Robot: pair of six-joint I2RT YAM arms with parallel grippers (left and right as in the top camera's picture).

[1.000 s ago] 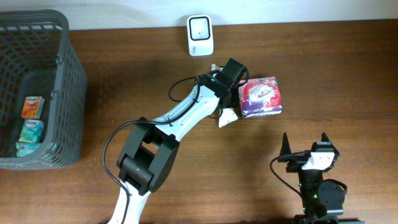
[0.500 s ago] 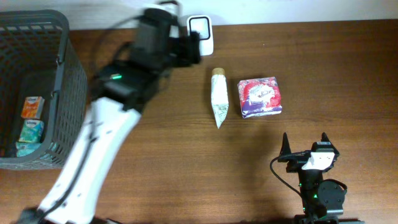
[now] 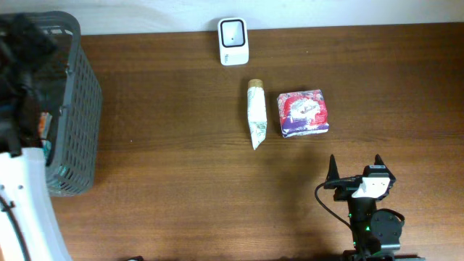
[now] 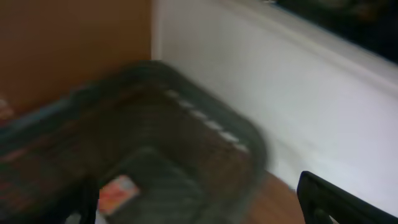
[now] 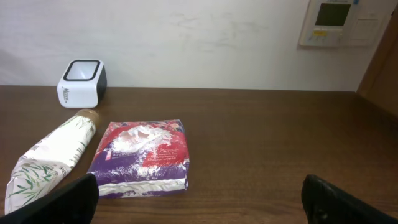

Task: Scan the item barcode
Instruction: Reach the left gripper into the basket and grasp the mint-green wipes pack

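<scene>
The white barcode scanner [image 3: 233, 41] stands at the table's back edge, and shows at the left in the right wrist view as scanner [image 5: 82, 83]. An item, a white leaf-printed tube [image 3: 255, 114], lies free in front of it, beside a purple-and-red packet [image 3: 303, 112]. My left arm [image 3: 22, 188] is at the far left over the grey basket [image 3: 72, 109]. The left gripper [image 4: 199, 210] is open above the basket with nothing between its fingers; this view is blurred. My right gripper [image 3: 355, 170] rests open near the front edge, facing the packet [image 5: 143, 158] and tube [image 5: 53, 152].
The basket wall [image 4: 205, 124] surrounds several small packets, one of them orange [image 4: 117, 193]. A white wall runs behind the table, with a control panel [image 5: 339, 22] on it at the right.
The left gripper opened and let go of the tube beside the packet, then the left arm swung far left to above the basket. The right arm has not moved.
</scene>
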